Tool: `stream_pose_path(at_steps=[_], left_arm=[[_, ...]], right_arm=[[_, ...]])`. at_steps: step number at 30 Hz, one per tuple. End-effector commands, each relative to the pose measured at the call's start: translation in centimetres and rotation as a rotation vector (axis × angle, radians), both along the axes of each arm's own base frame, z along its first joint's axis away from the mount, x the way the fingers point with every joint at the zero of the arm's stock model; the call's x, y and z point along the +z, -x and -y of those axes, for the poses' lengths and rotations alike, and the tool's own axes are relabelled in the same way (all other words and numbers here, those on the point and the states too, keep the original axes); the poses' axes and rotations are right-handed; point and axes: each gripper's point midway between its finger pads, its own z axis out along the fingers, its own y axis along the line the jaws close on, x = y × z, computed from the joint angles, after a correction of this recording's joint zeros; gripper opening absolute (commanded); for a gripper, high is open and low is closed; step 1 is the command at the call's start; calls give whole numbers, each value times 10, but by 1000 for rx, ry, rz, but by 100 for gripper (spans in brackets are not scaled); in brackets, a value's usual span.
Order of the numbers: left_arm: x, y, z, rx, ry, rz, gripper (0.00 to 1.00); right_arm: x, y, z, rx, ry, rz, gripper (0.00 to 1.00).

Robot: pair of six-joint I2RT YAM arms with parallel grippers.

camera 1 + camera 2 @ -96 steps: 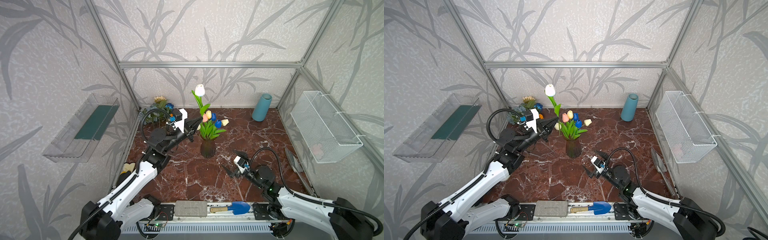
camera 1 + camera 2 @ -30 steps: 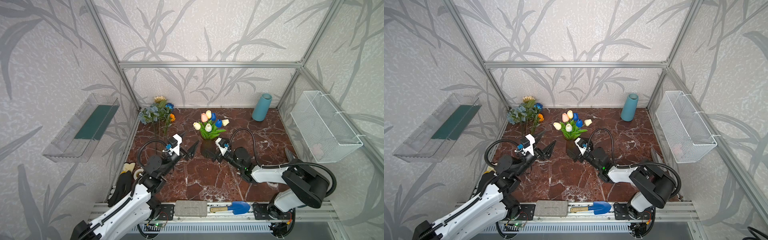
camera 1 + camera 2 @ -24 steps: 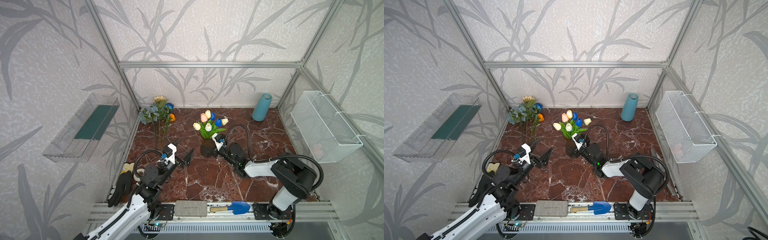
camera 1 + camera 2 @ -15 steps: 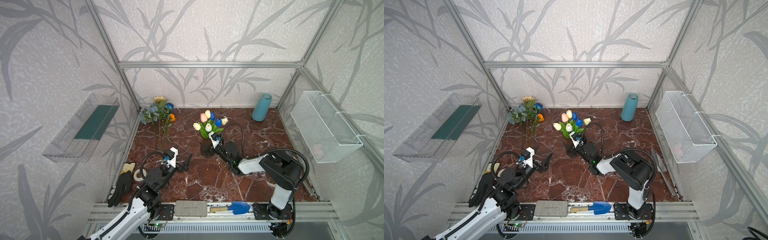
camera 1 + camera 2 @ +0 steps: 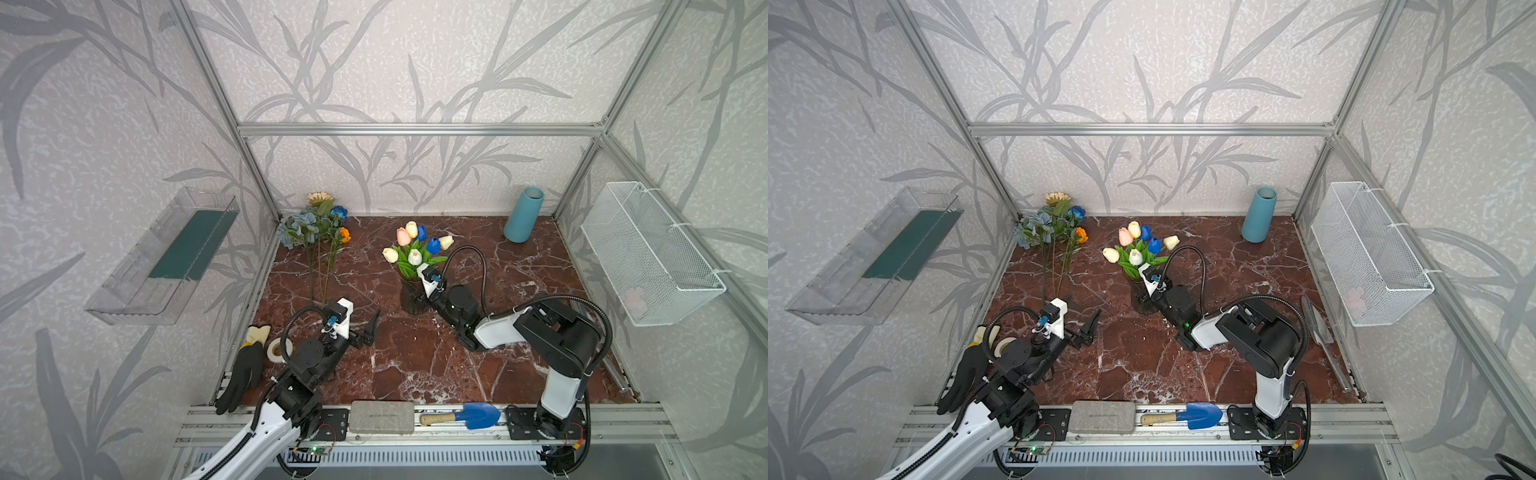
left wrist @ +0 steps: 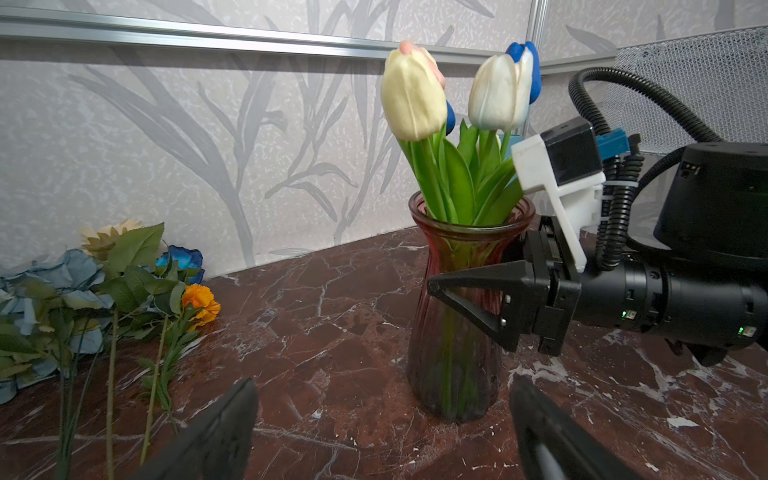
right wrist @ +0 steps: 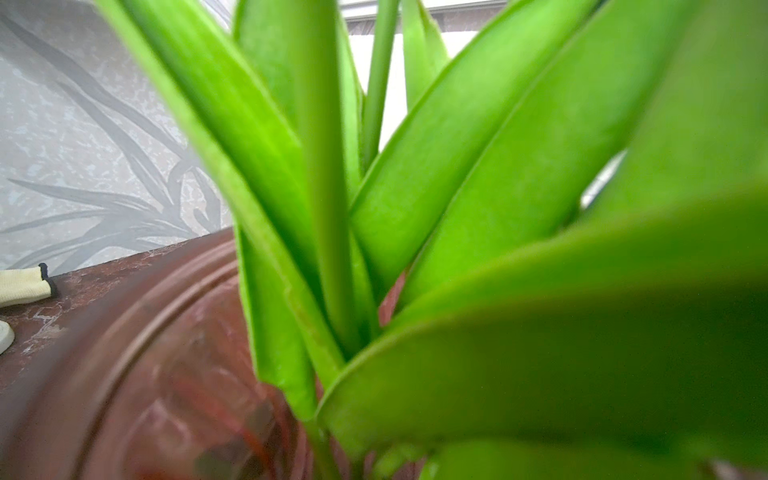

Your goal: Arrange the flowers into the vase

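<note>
Pulled back toward the front left, the left gripper (image 5: 360, 328) no longer carries the white tulip (image 5: 414, 257) it held above the bouquet moments ago. That bloom now stands among the other tulips (image 5: 415, 245). The right gripper (image 5: 419, 293), which sat low over bare marble then, has reached in to the vase (image 5: 409, 307).

At the far left a black glove (image 5: 243, 374) and a tape roll (image 5: 275, 348) lie by the table (image 5: 415, 365) edge. Behind them, in the back-left corner, the loose bunch (image 5: 316, 232) lies flat with its stems pointing forward: dusty-blue roses (image 5: 295, 226), cream daisy (image 5: 319, 198), deep-blue rose (image 5: 338, 212) and orange bloom (image 5: 344, 235).

Next comes the left gripper, its jaws spread wide with nothing between them; in its wrist view both fingers (image 6: 224, 424) frame the vase from well apart.

Mid-table the red-tinted glass vase stands upright, holding pink, yellow, cream, white and blue tulips with green leaves. The right gripper is clamped on its waist: one finger (image 6: 478, 299) crosses the front of the glass and the other is hidden behind. The right wrist view shows mostly blurred leaves (image 7: 457, 208) and the vase rim.

A teal cylinder (image 5: 523, 216) stands at the back right, well apart.
</note>
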Motion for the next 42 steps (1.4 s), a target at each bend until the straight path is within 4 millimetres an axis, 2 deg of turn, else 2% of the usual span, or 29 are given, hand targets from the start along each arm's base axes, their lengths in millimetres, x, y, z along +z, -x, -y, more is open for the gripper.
stream_pose_path(at_steps=[1,4,12,23,28,32,36,42], left_arm=[[-4,0,-7,33,-34,-35,97],[-1,-2,-17,90,-35,-24,98],[0,0,-24,116,-30,-11,100],[-4,1,-22,107,-3,-9,100],[-4,1,-21,103,0,-1,99],[-5,-1,-26,130,-22,11,99],[-4,-2,-30,155,-45,13,100],[-7,-2,-29,153,-28,27,100]], right_arm=[[9,-8,-2,-26,38,64,48],[8,-11,-2,-34,40,68,43],[18,-19,-6,-40,22,84,31],[35,-16,-7,-16,9,149,22],[48,-17,-1,13,-59,155,13],[57,-19,1,21,-62,170,12],[68,-29,6,28,-82,169,11],[91,-60,16,29,-128,185,10]])
